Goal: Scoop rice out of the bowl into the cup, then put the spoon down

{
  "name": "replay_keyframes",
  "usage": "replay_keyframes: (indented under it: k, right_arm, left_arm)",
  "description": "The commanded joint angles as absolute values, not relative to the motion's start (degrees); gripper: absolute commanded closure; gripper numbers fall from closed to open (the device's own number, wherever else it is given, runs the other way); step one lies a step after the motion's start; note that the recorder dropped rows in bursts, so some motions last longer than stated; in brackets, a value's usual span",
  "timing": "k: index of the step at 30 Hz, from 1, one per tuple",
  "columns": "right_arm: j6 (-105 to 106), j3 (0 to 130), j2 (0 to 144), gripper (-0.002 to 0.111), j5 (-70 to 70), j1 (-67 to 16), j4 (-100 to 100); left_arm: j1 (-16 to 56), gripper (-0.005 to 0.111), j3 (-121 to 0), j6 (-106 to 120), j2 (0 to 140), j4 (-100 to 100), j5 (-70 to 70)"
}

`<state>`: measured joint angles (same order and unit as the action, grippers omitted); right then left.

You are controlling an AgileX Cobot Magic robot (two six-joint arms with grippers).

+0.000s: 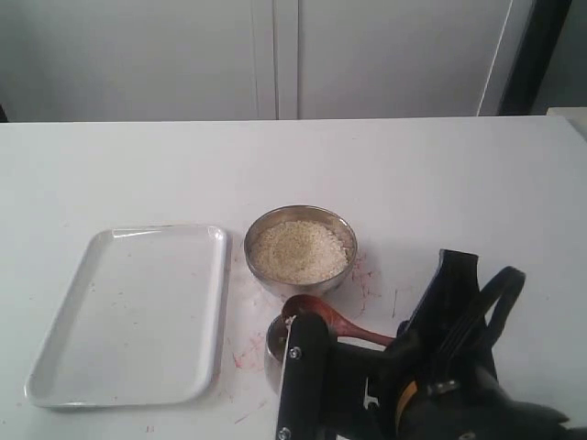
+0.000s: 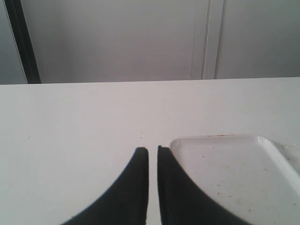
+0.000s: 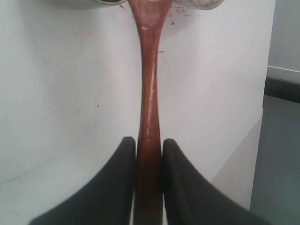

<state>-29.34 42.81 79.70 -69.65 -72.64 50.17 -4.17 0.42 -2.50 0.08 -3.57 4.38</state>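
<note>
One risk only: spilling rice (image 1: 301, 249) past cup (image 1: 272, 343) by tilting spoon (image 3: 149, 93), clamped tight in right end effector (image 3: 149, 144), centred.

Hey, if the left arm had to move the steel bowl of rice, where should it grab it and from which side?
Pinch the bowl at its rim on the tray side, coming straight down, one finger inside, one outside. It looks too wide to span, rice fills it, and the spoon crowds its near edge.
</note>
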Motion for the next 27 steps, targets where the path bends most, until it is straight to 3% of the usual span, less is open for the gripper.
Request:
replay_keyframes:
  k: [1,27]
  right_arm:
    - [-30.02,42.62,79.56,0.108,-69.96,-73.26,52.50]
    - [-33.78,36.45,79.56,0.108,-69.96,-75.45,60.78]
  left_arm:
    - [-3.84,0.092,0.00,-2.81,0.00,-3.83,4.55]
    - [-3.84,0.092,0.00,-2.81,0.00,-3.83,4.55]
